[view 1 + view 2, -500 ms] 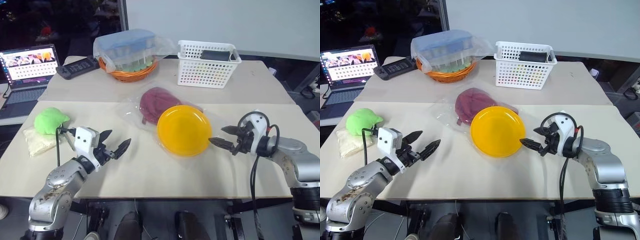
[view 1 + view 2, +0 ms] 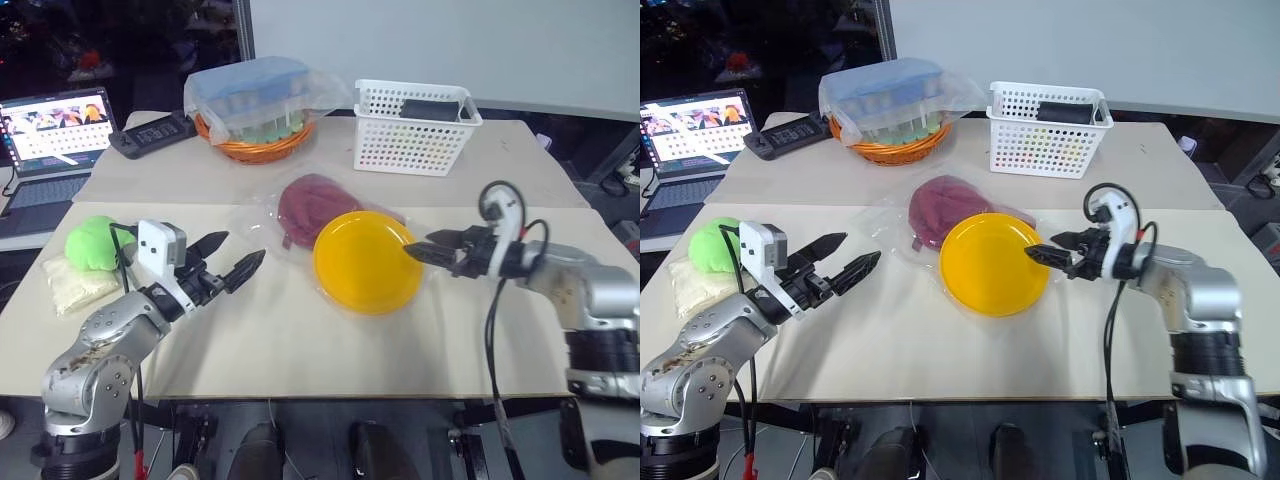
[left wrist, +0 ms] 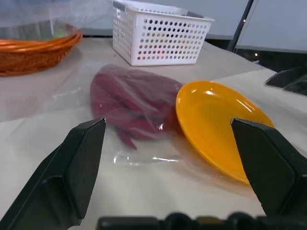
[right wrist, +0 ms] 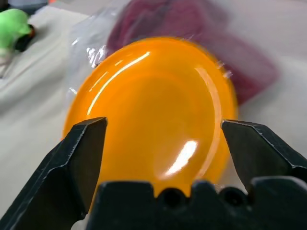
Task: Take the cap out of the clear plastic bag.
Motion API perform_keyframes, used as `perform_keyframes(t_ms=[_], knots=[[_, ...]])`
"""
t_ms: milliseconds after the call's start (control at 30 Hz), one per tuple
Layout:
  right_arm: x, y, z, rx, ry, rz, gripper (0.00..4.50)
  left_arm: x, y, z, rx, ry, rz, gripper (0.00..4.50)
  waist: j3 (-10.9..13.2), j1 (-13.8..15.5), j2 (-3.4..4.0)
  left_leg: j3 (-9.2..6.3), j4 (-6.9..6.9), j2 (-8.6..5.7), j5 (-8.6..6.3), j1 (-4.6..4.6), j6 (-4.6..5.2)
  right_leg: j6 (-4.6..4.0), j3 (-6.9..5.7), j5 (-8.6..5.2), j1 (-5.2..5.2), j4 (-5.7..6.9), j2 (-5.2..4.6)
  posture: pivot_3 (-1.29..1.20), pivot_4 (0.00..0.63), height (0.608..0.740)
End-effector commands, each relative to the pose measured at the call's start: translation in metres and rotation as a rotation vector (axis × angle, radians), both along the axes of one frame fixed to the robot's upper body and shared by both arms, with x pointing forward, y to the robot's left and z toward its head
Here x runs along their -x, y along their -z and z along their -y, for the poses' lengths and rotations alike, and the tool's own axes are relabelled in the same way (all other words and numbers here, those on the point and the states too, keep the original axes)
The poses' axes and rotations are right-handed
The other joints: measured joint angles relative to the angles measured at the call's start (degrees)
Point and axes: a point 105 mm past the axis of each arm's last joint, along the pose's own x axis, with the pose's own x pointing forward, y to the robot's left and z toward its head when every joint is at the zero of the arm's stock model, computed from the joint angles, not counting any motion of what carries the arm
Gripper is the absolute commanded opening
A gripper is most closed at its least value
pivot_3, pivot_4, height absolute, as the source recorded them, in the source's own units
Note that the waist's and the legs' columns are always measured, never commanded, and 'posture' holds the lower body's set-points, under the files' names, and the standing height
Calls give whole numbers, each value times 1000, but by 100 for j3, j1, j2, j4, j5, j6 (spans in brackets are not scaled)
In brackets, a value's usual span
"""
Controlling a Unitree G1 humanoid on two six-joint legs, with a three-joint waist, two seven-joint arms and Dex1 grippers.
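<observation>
The maroon cap lies inside the clear plastic bag at the middle of the table. A yellow plate rests on the bag's near right part, overlapping the cap's edge. My left gripper hovers open above the table, left of the bag and pointing at it. In the left wrist view the cap and the bag show between its spread fingers. My right gripper is open at the plate's right rim, pointing left. The right wrist view shows the plate close ahead and the cap behind it.
A white perforated basket stands at the back right. An orange basket holding a blue box under plastic stands at the back left, beside a black remote. A green lump on a beige pouch sits at the left. A laptop is at the far left.
My right gripper has moved left and up to the plate's right rim. The left gripper has risen and moved a little toward the bag. Bag, cap and plate have not moved.
</observation>
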Motion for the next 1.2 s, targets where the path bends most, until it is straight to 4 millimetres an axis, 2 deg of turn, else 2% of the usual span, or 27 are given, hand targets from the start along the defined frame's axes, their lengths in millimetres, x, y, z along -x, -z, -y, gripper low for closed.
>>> perform_keyframes(t_ms=[33,167,400,500,600,733,833,967,1200], knots=[[-18,-5,12,-25,58,-9,4500,3,-16,0,57,-28,48,4469,0,15,0,0,1,-1,0,-1,0,-1,0,0,0,0,-1,0,150,730],[-33,-2,22,-43,106,-25,4500,6,-16,-4,69,-49,47,4469,1,14,-1,0,4,-3,0,-3,0,13,0,9,0,-1,-1,0,150,730],[-42,-23,29,-96,103,12,4500,11,-11,-6,73,-74,33,4469,1,-3,-1,0,3,-2,0,-4,0,20,0,13,0,-1,-1,0,150,730],[-41,-15,27,-75,81,-23,4500,12,-8,-4,66,-71,27,4469,1,-3,0,0,3,-1,0,-1,0,20,0,14,0,0,0,0,150,730],[-31,4,16,-61,11,-102,4500,10,-7,-4,61,-76,25,4469,0,0,0,0,3,-1,0,-1,0,20,0,14,0,0,0,0,150,730],[-25,15,12,-55,-8,-136,3449,9,-6,-3,47,-73,21,4500,1,5,0,0,3,-2,0,-3,0,21,0,14,0,0,0,0,150,730],[-24,15,11,-87,-5,-144,2358,9,-5,-2,46,-70,19,4500,1,3,0,1,4,-2,0,-3,0,22,0,16,0,1,-1,0,150,730],[-23,13,12,-108,6,-142,1129,7,-3,-1,44,-65,15,4500,1,-3,0,0,4,-1,0,-2,0,22,0,16,0,1,0,0,150,730],[-19,6,10,-149,-14,-140,1129,4,-1,1,34,-56,11,4500,1,0,0,1,4,-1,0,-2,-1,22,0,16,-1,1,0,0,150,730]])
